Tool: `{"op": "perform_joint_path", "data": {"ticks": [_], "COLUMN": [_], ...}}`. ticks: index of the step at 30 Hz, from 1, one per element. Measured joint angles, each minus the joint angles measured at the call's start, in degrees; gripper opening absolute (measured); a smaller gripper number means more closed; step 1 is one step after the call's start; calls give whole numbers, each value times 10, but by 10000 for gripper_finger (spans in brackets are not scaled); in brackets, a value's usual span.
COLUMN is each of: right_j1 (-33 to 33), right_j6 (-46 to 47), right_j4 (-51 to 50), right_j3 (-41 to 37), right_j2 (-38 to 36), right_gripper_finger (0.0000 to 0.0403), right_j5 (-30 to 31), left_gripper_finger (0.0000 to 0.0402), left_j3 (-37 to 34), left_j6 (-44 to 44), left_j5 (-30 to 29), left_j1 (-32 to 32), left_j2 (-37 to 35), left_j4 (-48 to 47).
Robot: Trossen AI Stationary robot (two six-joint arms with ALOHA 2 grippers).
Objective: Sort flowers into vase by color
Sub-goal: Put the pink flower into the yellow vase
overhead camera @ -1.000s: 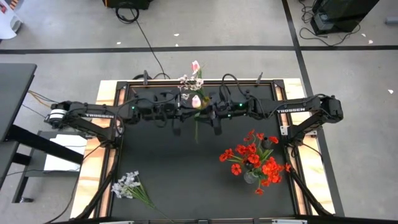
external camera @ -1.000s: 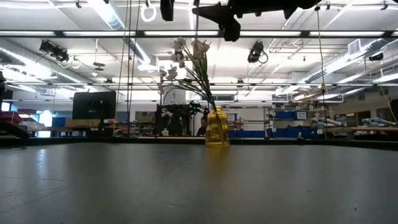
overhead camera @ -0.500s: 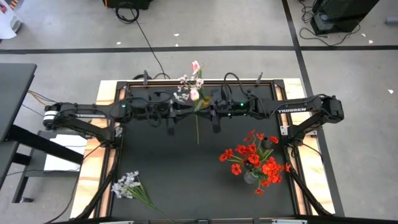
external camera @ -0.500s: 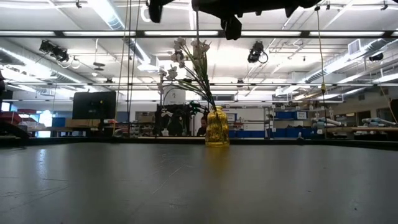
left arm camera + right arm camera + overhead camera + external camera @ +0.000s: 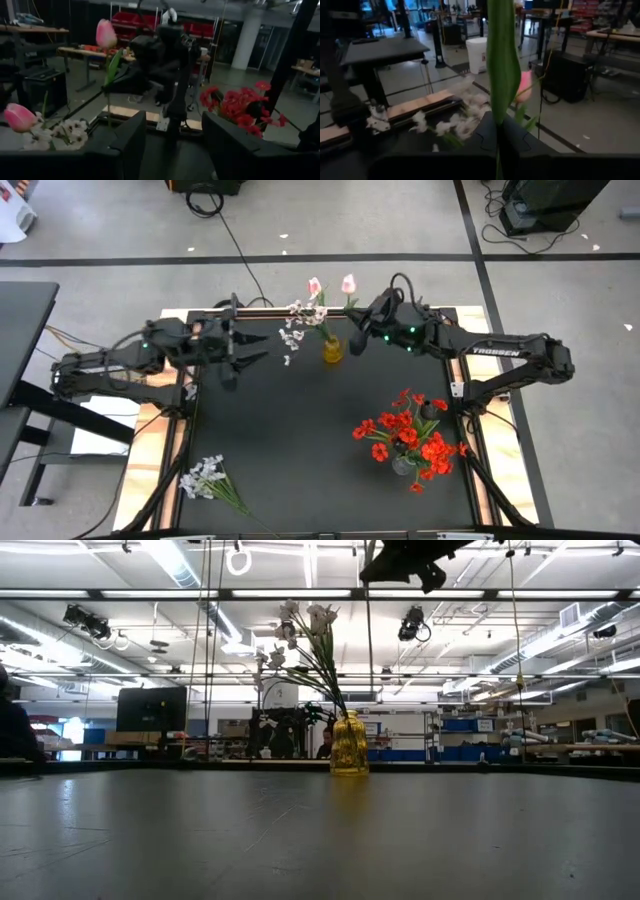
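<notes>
Gripping a pink tulip (image 5: 348, 283) by its stem, the right gripper (image 5: 358, 340) should lower it straight into the yellow vase (image 5: 332, 349) at the worktop's far edge; left gripper (image 5: 240, 357) hangs open.

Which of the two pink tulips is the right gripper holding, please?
The right gripper holds the pink tulip nearest it, lifted on its stem. The other pink tulip already stands in the yellow vase among white blossoms.

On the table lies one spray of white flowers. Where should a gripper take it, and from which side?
Probably best to grip the white spray on its bare green stem, just behind the blossoms, coming straight down from above. It lies flat on the table with nothing close around it; the stem is thin and firm, while the blossoms are loose. The fingers should close across the stem, not along it.
</notes>
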Motion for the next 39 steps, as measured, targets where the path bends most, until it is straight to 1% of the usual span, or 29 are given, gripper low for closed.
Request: {"op": "perform_joint_path", "data": {"ticks": [5,9,12,18,25,29,34,37,39], "right_j1": [-37,-50,-56,-65,-80,-87,-87,-87,-87], "right_j6": [1,-5,-7,-31,-32,-27,-29,-7,38], "right_j4": [37,83,95,93,98,118,121,120,113], "right_j3": [-1,-1,-1,-1,-1,-1,-1,-1,-1], "right_j2": [23,48,53,53,65,85,114,131,141], "right_gripper_finger": [5,5,5,5,5,5,8,22,36], "right_j5": [-42,-57,-62,-65,-80,-106,-108,-110,-108], "left_gripper_finger": [196,193,193,192,192,192,192,192,192], "left_j3": [0,0,0,0,0,0,0,0,0], "left_j6": [1,15,15,16,8,8,8,8,8], "left_j5": [0,0,0,0,0,0,0,0,0], "left_j1": [0,0,0,0,0,0,0,0,0], "left_j2": [-48,-80,-92,-93,-89,-89,-90,-89,-89], "left_j4": [-8,-32,-64,-108,-109,-106,-104,-104,-104]}}
